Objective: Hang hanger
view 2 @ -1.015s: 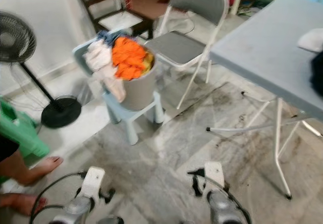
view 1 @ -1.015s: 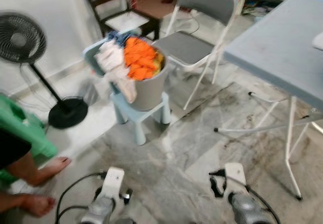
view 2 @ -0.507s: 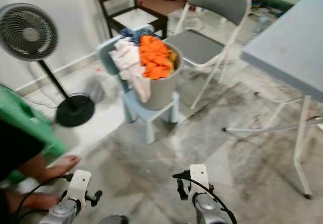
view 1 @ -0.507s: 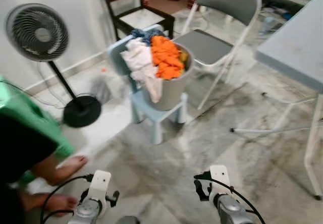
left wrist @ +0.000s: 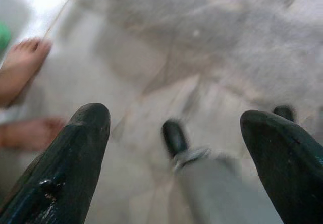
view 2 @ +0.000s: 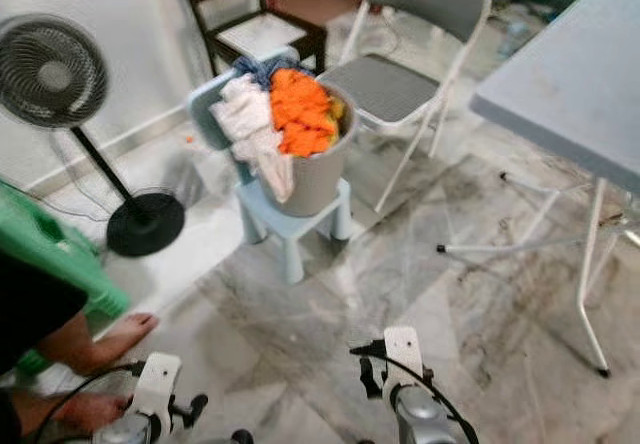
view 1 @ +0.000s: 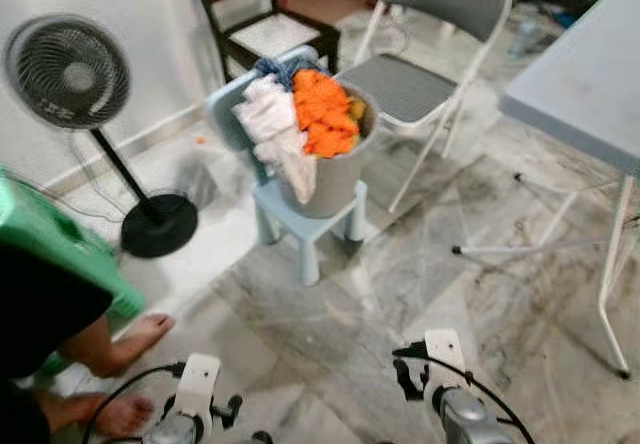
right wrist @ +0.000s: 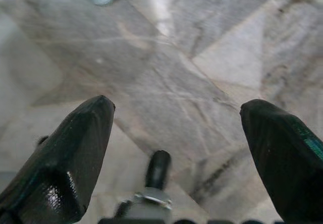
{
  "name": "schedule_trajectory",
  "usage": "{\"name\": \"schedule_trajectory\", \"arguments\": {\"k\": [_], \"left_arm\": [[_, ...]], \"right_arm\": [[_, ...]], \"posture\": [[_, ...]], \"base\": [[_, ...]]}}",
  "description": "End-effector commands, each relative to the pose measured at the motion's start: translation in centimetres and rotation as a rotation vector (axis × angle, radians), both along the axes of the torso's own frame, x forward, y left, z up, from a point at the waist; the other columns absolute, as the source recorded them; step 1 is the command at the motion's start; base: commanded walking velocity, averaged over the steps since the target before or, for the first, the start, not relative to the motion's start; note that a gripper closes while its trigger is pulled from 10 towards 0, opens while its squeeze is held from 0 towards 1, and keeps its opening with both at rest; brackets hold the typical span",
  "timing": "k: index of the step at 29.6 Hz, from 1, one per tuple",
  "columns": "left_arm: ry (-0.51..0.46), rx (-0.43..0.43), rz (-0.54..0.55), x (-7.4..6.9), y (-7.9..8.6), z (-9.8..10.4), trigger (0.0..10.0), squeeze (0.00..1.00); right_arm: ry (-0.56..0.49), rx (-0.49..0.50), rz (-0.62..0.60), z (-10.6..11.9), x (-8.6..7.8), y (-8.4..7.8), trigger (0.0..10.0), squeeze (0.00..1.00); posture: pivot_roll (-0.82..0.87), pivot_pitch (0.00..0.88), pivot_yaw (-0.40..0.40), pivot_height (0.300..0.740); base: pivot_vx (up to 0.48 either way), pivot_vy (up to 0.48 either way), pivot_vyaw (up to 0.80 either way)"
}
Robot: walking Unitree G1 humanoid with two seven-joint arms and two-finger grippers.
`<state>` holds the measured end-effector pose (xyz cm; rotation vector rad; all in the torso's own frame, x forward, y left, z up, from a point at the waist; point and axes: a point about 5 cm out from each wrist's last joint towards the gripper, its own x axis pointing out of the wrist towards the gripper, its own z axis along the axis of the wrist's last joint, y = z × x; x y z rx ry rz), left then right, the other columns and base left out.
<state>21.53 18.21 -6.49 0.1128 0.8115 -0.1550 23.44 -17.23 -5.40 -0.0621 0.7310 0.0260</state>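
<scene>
A grey bucket (view 1: pixel 330 169) heaped with orange and white clothes (view 1: pixel 300 124) stands on a small light-blue stool (view 1: pixel 305 222) a few steps ahead. Both arms hang low at the bottom edge, the left arm (view 1: pixel 193 409) and the right arm (view 1: pixel 445 374) well short of the bucket. In the left wrist view my left gripper (left wrist: pixel 176 120) is open over bare marble floor. My right gripper (right wrist: pixel 176 110) is open too, with nothing between its fingers.
A standing fan (view 1: pixel 70 74) is at the left wall. A grey folding chair (view 1: pixel 425 69) and a dark wooden chair (view 1: pixel 265 24) stand behind the bucket. A grey folding table (view 1: pixel 590 84) is on the right. A person's bare feet (view 1: pixel 140 332) and a green plastic object (view 1: pixel 45 249) are near left.
The whole picture swung right and then slightly back, so the camera moved. Both arms hang much as before, and the grippers hold nothing.
</scene>
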Motion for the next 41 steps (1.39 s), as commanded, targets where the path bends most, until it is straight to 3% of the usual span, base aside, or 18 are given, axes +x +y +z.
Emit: {"name": "schedule_trajectory", "arguments": {"k": [1, 8, 17, 23, 30, 41], "left_arm": [[0.017, 0.000, -0.001, -0.1, -0.4, -0.2, 10.0, 0.00], [0.003, -0.007, -0.020, 1.0, -1.7, 0.3, 10.0, 0.00], [0.003, -0.007, -0.036, 0.8, -2.4, 0.2, 10.0, 0.00], [0.016, 0.007, -0.025, -0.4, -0.8, -0.3, 10.0, 0.00], [0.042, 0.096, 0.028, -1.5, 1.9, -0.7, 10.0, 0.00], [0.066, 0.098, 0.049, -1.9, 2.6, -0.8, 10.0, 0.00]], "right_arm": [[0.011, 0.001, 0.012, -0.1, -0.1, 0.3, 10.0, 0.00], [0.009, -0.004, 0.029, -0.1, -0.2, 0.5, 10.0, 0.00], [0.006, -0.011, 0.046, -0.1, -0.1, 0.7, 10.0, 0.00], [0.002, -0.011, 0.058, -0.1, -0.1, 0.8, 10.0, 0.00], [0.003, -0.006, 0.068, -0.2, -0.2, 1.0, 10.0, 0.00], [0.005, -0.006, 0.077, -0.1, -0.1, 1.2, 10.0, 0.00]], "posture": [[0.13, 0.209, -0.002, 0.740], [0.13, 0.210, 0.000, 0.740], [0.13, 0.214, 0.002, 0.740], [0.14, 0.214, 0.001, 0.740], [0.14, 0.215, 0.002, 0.740], [0.15, 0.216, 0.005, 0.740]], "base": [[0.405, 0.000, 0.00], [0.404, 0.000, 0.00], [0.405, 0.000, 0.00], [0.349, 0.000, 0.31], [0.041, 0.000, 0.62], [0.000, 0.000, 0.72]]}}
